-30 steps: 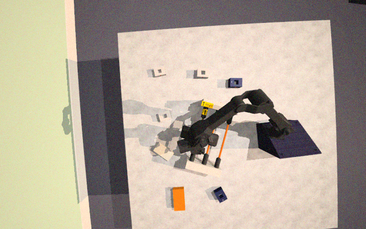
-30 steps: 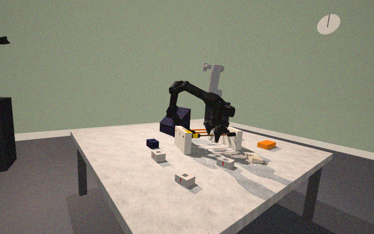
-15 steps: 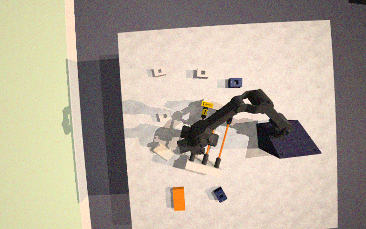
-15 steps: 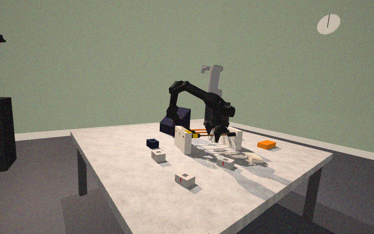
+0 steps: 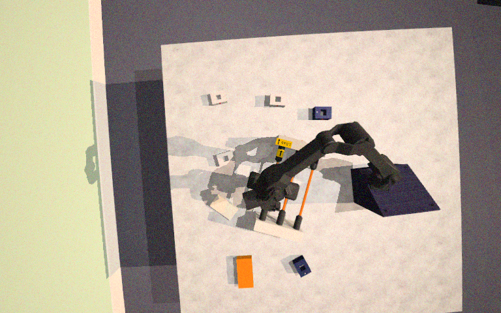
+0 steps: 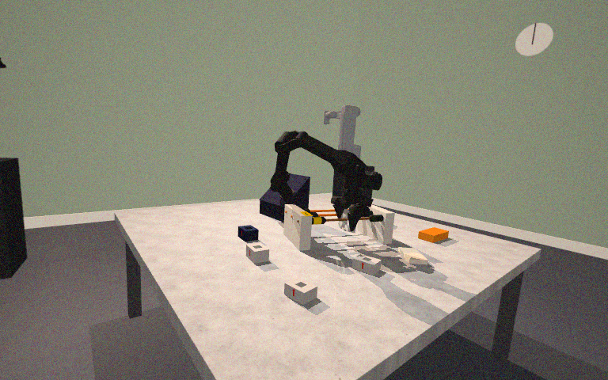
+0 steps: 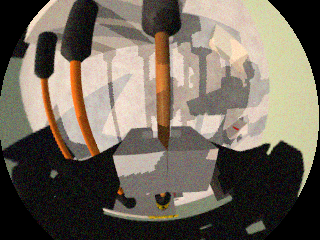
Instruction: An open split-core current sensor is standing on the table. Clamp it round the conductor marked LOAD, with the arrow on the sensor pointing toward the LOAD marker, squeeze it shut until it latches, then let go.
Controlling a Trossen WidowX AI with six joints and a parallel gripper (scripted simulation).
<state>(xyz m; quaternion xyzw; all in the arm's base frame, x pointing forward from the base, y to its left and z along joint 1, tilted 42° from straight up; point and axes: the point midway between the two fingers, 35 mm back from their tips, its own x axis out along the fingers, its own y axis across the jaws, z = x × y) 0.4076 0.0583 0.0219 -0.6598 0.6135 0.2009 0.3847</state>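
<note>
The grey split-core sensor is between my fingers in the wrist view, round an orange conductor. A thin seam runs down its face, and its two halves look closed together. I cannot tell whether it is latched, and its arrow does not show. My gripper is shut on it; in the top view the arm hides the fingers. The conductor is the outermost one, ending at a black sleeve with a yellow arrow tag. The yellow LOAD marker sits beside it on the end block.
Two more orange conductors run alongside, between pale end blocks. Several white and dark blue square-holed blocks, an orange box and a cream wedge stand around the rack.
</note>
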